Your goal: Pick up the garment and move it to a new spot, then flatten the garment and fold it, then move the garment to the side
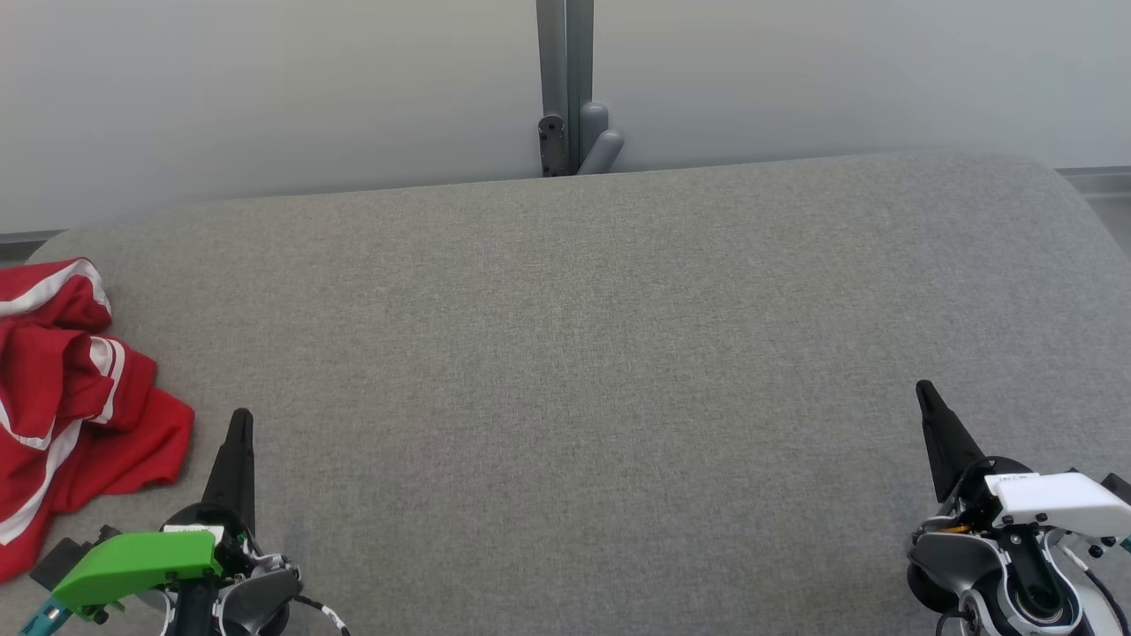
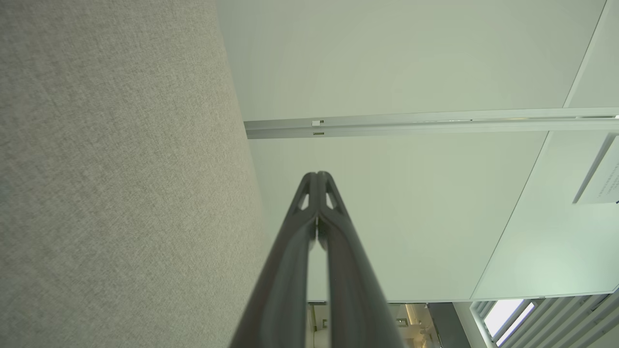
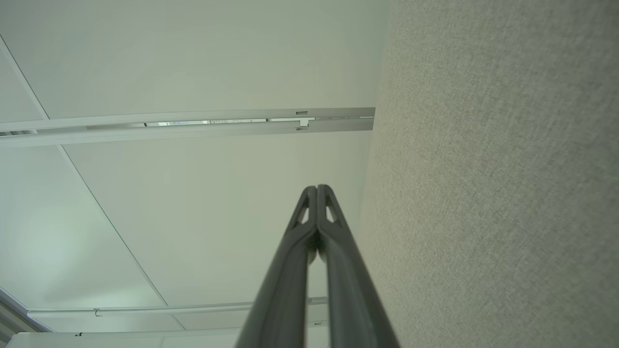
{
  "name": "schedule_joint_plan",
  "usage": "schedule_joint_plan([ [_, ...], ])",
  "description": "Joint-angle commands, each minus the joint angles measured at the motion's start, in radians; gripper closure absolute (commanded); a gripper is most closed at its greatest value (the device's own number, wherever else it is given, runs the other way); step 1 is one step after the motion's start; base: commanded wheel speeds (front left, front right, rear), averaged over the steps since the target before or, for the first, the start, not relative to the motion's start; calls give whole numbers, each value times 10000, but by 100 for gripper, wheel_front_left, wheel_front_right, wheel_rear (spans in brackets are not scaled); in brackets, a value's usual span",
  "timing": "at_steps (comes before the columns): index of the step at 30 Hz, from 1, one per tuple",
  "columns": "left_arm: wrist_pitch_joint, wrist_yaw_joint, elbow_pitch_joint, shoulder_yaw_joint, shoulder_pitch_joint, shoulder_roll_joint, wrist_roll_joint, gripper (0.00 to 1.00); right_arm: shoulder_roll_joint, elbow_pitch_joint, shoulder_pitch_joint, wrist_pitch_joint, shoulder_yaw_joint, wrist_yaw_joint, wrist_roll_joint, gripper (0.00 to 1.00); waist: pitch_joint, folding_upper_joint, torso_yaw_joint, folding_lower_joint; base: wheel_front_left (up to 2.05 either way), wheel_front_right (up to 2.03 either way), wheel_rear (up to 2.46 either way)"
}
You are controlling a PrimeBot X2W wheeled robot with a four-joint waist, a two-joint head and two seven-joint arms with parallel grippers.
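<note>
Just one garment, two closed pincers.

A wide table with a grey cloth top and rounded far corners spreads ahead of both pincers. Beyond the tips of the left pincer and the right pincer, past the table's far edge, stands a pale, plain wall in soft, even light. A grey metal post runs up it about midway between the two pincers, with a dark bracket at its foot. Beyond the right pincer, a grey ledge follows the wall's base. Looking along the left pincer, a paper notice hangs on the wall panels, and a bright slatted window glows on the side away from the table.
</note>
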Motion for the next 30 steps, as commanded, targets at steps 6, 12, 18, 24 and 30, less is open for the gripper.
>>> schedule_joint_plan([
  [6, -18, 4, 295, -39, 194, -61, 2, 0, 75, 258, 149, -4, 36, -2, -10, 0, 2, 0, -1, 0, 0, 0, 0],
  [12, -258, 2, 400, -164, 254, -58, 152, 0, 53, 267, 229, -166, 225, -2, -141, 0, 15, 0, -1, 0, 0, 0, 0],
  [18, -551, 1, 440, -291, 216, -5, 704, 0, -138, 226, 182, -558, 599, -1, -550, 0, 33, 0, -1, 0, 0, 0, 0],
  [24, -776, -1, 495, -336, 192, 10, 1507, 0, -231, 231, 129, -803, 718, -1, -1212, 0, 48, 0, -4, 0, 0, 0, 0],
  [30, -1031, -3, 533, -344, 177, 16, 2806, 0, -309, 238, 110, -1071, 846, 0, -2465, 0, 64, 0, -9, 0, 0, 0, 0],
])
